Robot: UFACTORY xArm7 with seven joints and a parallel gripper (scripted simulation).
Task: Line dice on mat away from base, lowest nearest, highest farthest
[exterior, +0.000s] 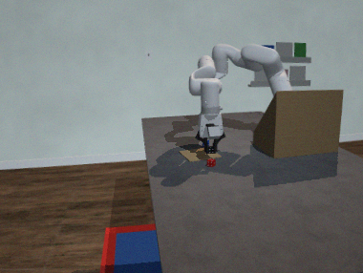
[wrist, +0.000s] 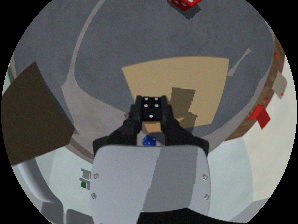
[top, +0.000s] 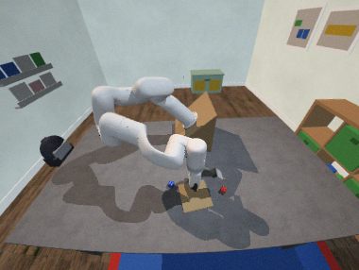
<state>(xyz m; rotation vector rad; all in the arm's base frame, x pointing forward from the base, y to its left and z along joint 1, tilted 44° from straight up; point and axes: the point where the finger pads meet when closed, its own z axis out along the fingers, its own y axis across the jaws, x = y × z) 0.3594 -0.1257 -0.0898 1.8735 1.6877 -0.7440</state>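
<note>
"What is the gripper (top: 195, 187) (exterior: 210, 149) (wrist: 151, 103) doing?"

"Its fingers are closed on the black die (exterior: 210, 150) (wrist: 151, 107), white pips showing, over the tan mat (top: 197, 204) (exterior: 191, 156) (wrist: 207, 75), low in the top view. Whether the die touches the mat, I can't tell."

"And the other two?"

"Both off the mat. The blue die (top: 171, 184) (wrist: 149, 141) lies just left of it in the top view, the red die (top: 223, 189) (exterior: 211, 162) (wrist: 184, 4) just right."

"Anything in the way?"

"A tall brown slant-topped block (top: 203, 118) (exterior: 308, 124) (wrist: 35, 115) stands on the grey table (top: 274, 189) (exterior: 248, 215), upper centre from the top, right of the exterior frame, where it hides part of the white arm (top: 125, 129) (exterior: 210, 95). It's well apart from the dice."

"Beyond that?"

"Green bins (top: 345, 146) in a wooden shelf unit (top: 347, 105), at the right edge from the top."
</note>
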